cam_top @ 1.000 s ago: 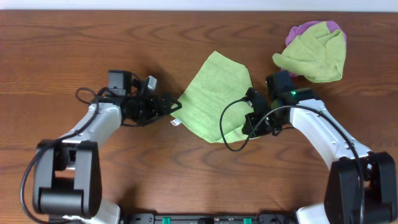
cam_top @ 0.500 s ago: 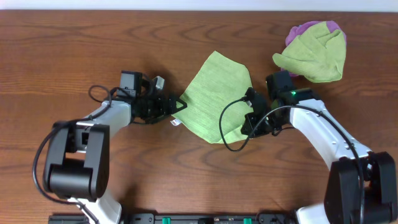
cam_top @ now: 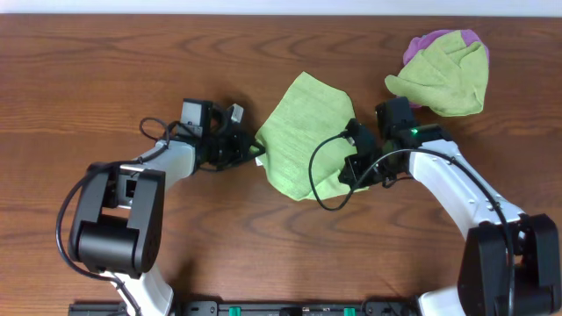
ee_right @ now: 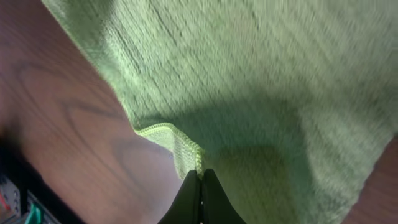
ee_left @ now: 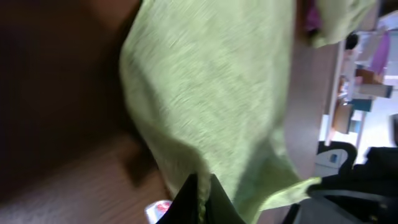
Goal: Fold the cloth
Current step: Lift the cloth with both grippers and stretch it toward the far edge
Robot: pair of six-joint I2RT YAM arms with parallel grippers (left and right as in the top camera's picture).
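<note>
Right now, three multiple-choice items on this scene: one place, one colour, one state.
1. Where is the crumpled heap? A. far right of the table B. near left C. dead centre
2. What colour peeks from behind the heap's green? A. red B. purple C. black
3. The right claw is: A. open above the cloth B. well away from it C. shut on the flat green cloth
Answers: A, it lies by the far right edge in the overhead view; B, purple shows at its top; C, the right wrist view shows the claw pinched on the hem.
</note>
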